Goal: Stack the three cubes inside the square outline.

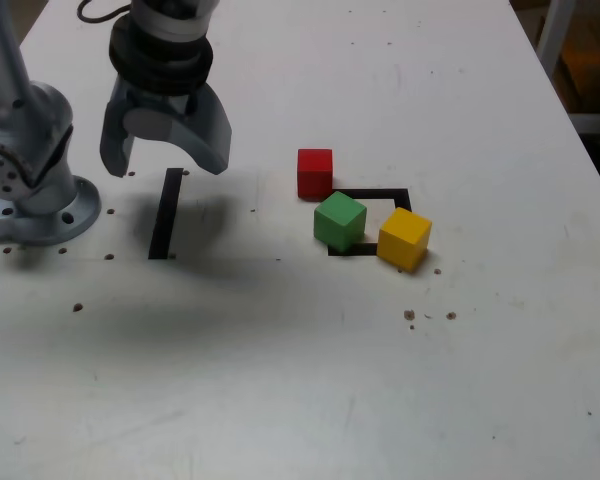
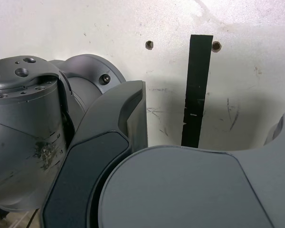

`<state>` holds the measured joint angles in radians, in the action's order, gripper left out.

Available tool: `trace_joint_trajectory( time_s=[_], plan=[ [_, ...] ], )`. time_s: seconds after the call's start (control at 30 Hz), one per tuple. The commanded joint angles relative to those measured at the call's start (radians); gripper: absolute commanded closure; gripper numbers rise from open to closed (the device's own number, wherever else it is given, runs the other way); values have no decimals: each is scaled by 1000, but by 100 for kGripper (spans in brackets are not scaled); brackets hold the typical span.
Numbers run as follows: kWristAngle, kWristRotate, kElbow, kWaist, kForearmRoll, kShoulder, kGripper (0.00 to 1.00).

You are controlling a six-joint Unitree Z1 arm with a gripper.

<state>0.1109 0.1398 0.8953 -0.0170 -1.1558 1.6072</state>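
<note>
White table (image 1: 220, 400), three cubes, yellow (image 1: 405, 240) (turned cornerwise), red (image 1: 315, 174) squarer

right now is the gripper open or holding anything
Gripper: open, fingers spread wide apart, holding nothing, above the table near the straight black strip.

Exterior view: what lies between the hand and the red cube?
Only bare tabletop shows between hand and red cube in the exterior view.

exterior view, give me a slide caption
Open hand above the table, with red, green and yellow cubes unstacked at the square outline.
</note>
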Motion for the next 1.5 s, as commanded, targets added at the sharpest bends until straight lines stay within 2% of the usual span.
trace_joint_trajectory(
  time_s=[0.0, 0.2, 0.33, 0.53, 0.67, 0.77, 1.1, 1.47],
  plan=[
    [-3, 0, -3, 2, 0, -7, 1],
    [8, 5, 5, 3, -4, -9, 1],
    [6, 21, 123, 8, -56, 3, 1],
    [-76, 35, 384, 9, -198, 77, 1],
    [-128, 38, 437, 9, -191, 105, 1],
    [-151, 37, 449, 11, -161, 129, 1],
    [-127, 31, 440, 67, -95, 276, 1],
    [-79, 11, 425, 71, -46, 354, 2]
  ],
)
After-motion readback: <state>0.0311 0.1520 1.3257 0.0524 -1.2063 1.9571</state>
